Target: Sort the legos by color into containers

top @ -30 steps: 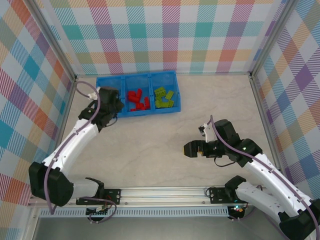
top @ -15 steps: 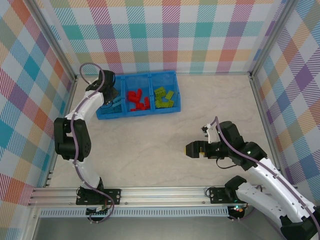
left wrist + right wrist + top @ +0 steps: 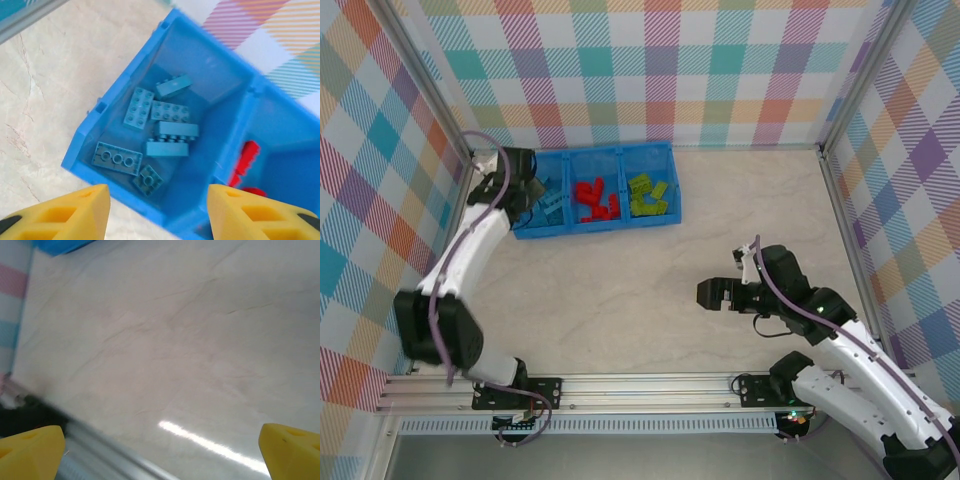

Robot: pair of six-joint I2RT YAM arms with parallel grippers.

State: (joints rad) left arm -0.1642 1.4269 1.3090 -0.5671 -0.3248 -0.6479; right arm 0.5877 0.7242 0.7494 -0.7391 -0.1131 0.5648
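Nearest first: at about 4 o'clock on the table (image 3: 620, 290), right gripper (image 3: 703, 294) hangs over bare surface, jaws spread wide with nothing between them. No loose bricks seen anywhere on the table in the top view.

Farther out, at 11 o'clock, left gripper (image 3: 157, 210) hovers at the left end of the tray (image 3: 620, 226), jaws apart and empty.

Tray long axis runs 9 to 3 o'clock, the 3 o'clock end a touch farther. Contents:
- Left compartment: light-blue bricks (image 3: 165, 131).
- Middle compartment: red bricks (image 3: 594, 198).
- Right compartment: green bricks (image 3: 648, 194).

No stray colour noted. Light-blue ones lie jumbled, only two studs up, long axes pointing various ways.

Judgement: sorting looks complete; probably only withdrawing the arms is left.
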